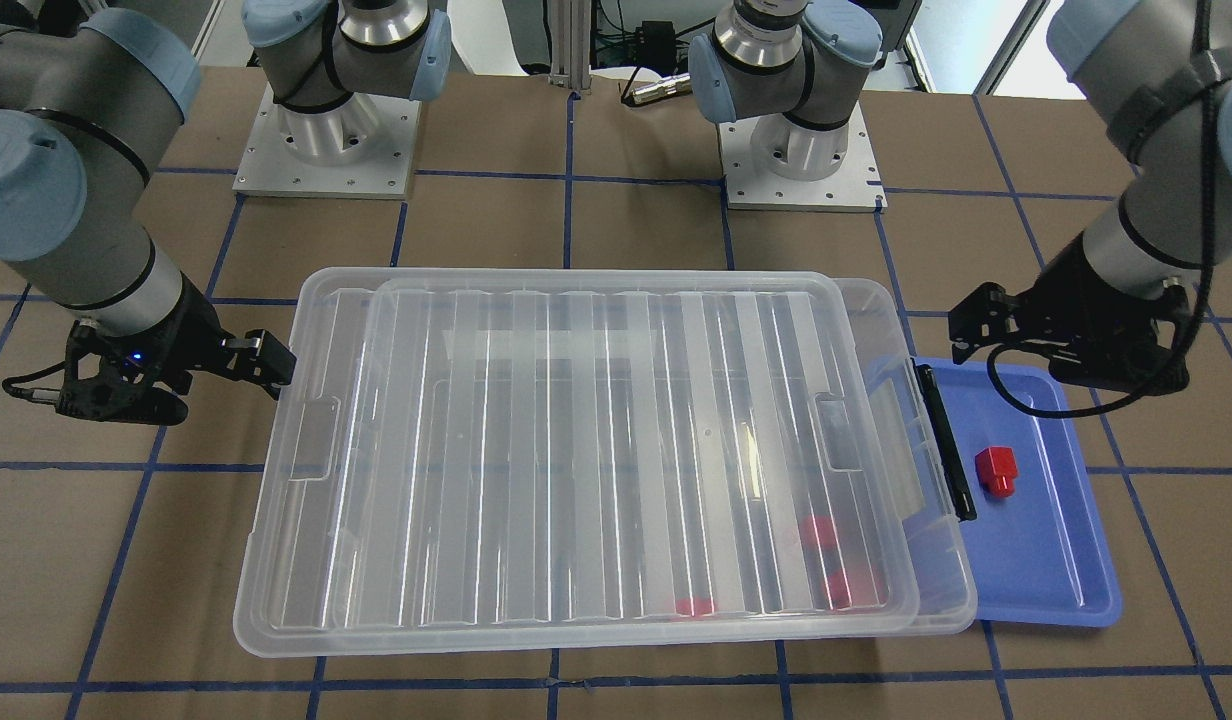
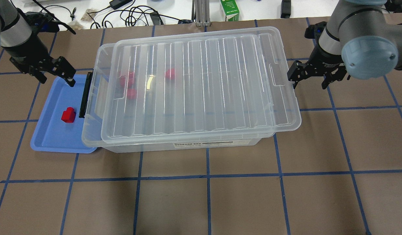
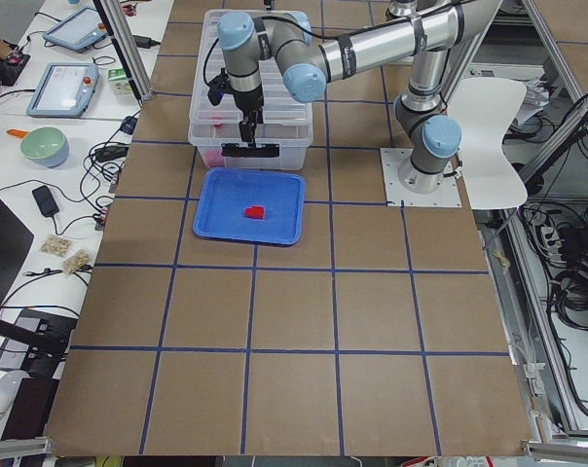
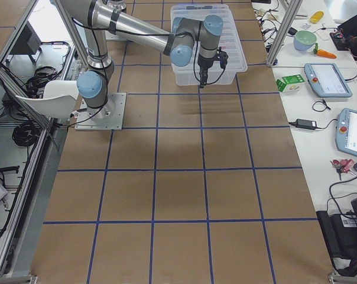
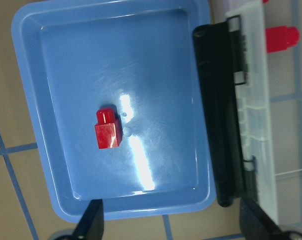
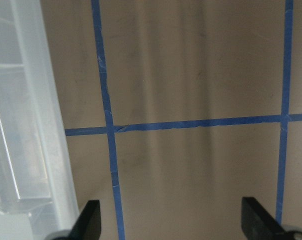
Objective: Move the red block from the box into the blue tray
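A red block (image 2: 68, 115) lies in the blue tray (image 2: 47, 137), which sits against the box's latch end. It also shows in the left wrist view (image 5: 107, 131) and the front view (image 1: 995, 471). The clear box (image 2: 194, 143) has its ribbed lid (image 2: 194, 81) lying on it, shifted a little. Three more red blocks (image 2: 127, 80) show blurred through the lid. My left gripper (image 2: 57, 81) is open and empty above the tray's far edge. My right gripper (image 2: 308, 84) is open and empty just beyond the box's other short end.
The black latch bar (image 2: 85, 94) overhangs the blue tray's inner edge. Brown table paper with blue tape lines (image 2: 207, 195) spreads in front of the box. Cables and a green carton (image 2: 229, 11) lie past the table's far edge.
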{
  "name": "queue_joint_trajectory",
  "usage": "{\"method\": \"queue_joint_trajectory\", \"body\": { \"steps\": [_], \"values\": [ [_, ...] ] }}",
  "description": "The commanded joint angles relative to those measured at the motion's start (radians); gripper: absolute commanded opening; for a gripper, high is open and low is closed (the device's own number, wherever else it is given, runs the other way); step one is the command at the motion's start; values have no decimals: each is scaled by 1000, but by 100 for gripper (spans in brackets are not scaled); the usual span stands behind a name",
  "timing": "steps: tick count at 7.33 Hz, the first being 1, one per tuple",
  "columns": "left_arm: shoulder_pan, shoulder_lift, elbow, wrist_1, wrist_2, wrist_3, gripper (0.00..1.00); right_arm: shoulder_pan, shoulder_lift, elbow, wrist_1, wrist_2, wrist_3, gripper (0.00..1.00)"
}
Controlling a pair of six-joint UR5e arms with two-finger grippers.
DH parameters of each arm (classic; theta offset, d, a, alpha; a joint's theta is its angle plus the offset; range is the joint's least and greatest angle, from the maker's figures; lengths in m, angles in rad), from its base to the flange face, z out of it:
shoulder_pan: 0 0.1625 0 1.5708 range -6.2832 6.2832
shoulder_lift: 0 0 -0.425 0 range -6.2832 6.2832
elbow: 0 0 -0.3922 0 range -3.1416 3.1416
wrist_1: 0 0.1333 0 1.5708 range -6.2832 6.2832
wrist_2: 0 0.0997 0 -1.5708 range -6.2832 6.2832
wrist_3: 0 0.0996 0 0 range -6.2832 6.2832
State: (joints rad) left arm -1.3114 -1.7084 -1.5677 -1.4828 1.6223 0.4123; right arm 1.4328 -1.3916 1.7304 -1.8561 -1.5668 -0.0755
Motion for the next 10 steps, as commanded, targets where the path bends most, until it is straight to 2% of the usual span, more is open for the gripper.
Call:
{"method": "queue_joint_trajectory", "body": {
  "steps": [1, 3, 6, 10],
  "values": [
    [-106, 65, 5, -14, -54, -99, 100, 23, -1, 0, 2, 8, 26, 100],
    [-161, 81, 3, -14, -78, -189, 100, 35, -1, 0, 2, 8, 29, 100],
    [-258, 82, 8, -11, -55, -315, 100, 40, -1, 0, 2, 8, 29, 100],
    [-308, 84, 17, -14, -25, -383, 100, 41, -9, 0, 21, 8, 29, 100]
  ]
}}
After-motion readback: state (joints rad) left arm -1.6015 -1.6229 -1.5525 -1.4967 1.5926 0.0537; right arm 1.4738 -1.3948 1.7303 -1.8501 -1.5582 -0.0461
